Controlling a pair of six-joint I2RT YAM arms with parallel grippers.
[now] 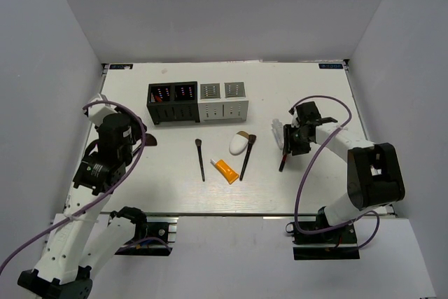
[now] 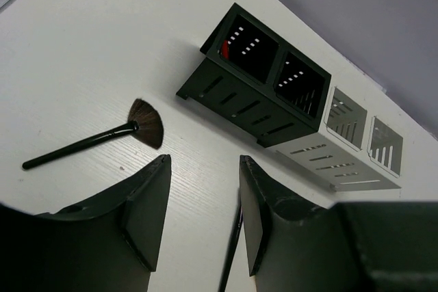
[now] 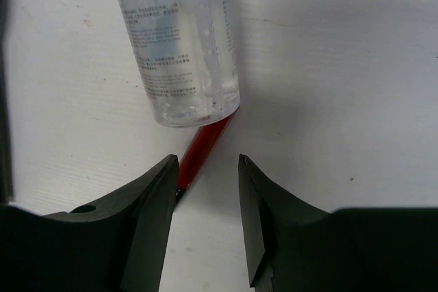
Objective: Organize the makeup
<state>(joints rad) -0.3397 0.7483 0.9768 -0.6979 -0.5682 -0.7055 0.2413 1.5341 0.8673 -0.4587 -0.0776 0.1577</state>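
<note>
Bottle [image 3: 181,39], clear smooth cylinder, lies over slim glossy red pencil [image 3: 205,143].

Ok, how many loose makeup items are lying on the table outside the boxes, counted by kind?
Brushes: 3
White sponge: 1
Orange tube: 1
Clear bottle: 1
Red pencil: 1
Total: 7
</note>
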